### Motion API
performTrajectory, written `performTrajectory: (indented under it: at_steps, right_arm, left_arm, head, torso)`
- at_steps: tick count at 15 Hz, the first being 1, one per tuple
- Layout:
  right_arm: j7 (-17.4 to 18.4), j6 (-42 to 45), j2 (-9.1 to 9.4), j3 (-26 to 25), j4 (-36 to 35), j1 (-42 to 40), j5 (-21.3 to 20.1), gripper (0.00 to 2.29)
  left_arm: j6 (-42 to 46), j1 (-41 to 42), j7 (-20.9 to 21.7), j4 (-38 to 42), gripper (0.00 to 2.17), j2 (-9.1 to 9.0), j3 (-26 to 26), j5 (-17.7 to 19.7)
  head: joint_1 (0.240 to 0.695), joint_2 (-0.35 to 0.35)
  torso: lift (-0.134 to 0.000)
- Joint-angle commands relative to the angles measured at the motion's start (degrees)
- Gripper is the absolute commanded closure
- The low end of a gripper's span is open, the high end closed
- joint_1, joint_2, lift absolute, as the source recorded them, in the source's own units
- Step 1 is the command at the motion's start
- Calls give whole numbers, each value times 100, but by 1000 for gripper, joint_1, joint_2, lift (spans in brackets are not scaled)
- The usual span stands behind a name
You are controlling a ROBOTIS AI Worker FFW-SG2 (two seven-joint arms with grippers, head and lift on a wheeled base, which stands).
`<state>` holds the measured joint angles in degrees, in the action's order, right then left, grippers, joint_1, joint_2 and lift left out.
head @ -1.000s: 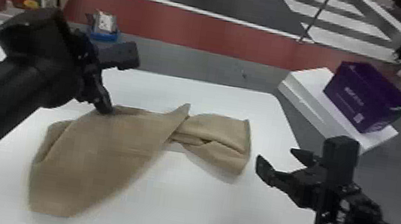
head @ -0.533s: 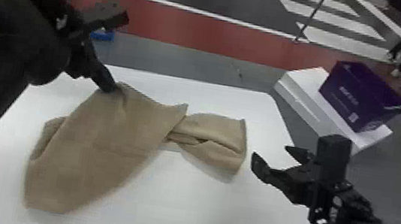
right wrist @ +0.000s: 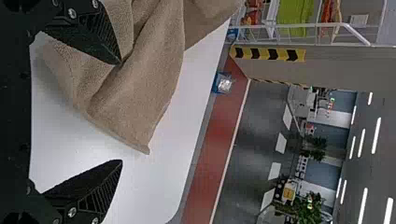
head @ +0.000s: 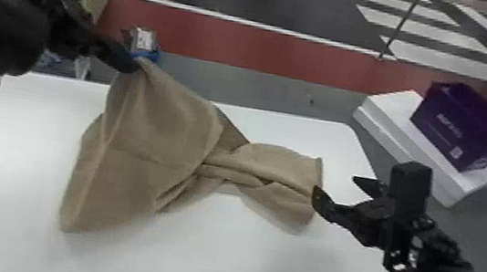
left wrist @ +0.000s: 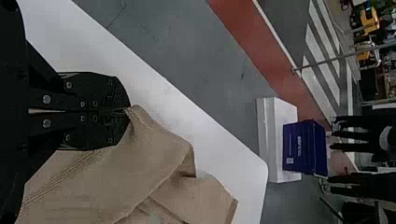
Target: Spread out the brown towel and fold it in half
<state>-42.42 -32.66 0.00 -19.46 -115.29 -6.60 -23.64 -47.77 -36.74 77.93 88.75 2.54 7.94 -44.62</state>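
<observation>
At the upper left of the head view, my left gripper [head: 135, 67] holds a corner of the brown towel [head: 159, 134] raised above the table. The left wrist view has this gripper [left wrist: 127, 111] shut on the corner of the towel [left wrist: 126, 172]. From there the cloth hangs down, creased, and its narrower, bunched right part lies on the table. My right gripper [head: 340, 191] stands open by the towel's right end. In the right wrist view, that gripper [right wrist: 121, 112] has its fingers wide apart, one of them over the towel [right wrist: 154, 79].
The white table [head: 192, 259] lies under the towel. Beyond its right far corner, a purple bin [head: 465, 127] sits on a white block [head: 390, 118] on the floor. A small blue item [head: 146, 52] is past the table's far edge.
My left gripper has lifted the towel corner up and away from the table, stretching the left part of the cloth upward. The right arm stays in nearly the same place.
</observation>
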Motion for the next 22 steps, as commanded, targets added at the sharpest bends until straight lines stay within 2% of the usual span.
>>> performTrajectory:
  at_steps: [1,5,10,15,18,22]
  right_arm:
    - [6,0,5,48,41,36,-27,144]
    - [15,35,5,109,481,441,-211,144]
    - [191,18,5,619,1404,1399,-651,144]
    - [138,-264,5,1260,2546,2392,-1407,144]
    - [138,-1318,5,1164,3293,3034,-1319,144]
    - [182,-1740,-53,742,3469,3288,-967,147]
  left_arm:
    - [0,17,47,222,1717,211,-214,-2]
    - [0,61,126,556,1717,405,-513,94]
    - [35,255,56,538,1717,405,-434,85]
    - [52,386,56,530,1717,387,-355,85]
    - [87,439,82,530,1717,396,-355,77]
    - [87,448,82,521,1717,396,-346,68]
  head:
    - [652,-211]
    - [636,-160]
    - [619,-130]
    - [605,-93]
    - [616,-83]
    - [631,-97]
  torso:
    - [-134]
    - [-134]
    - [-134]
    - [-134]
    - [-134]
    - [-134]
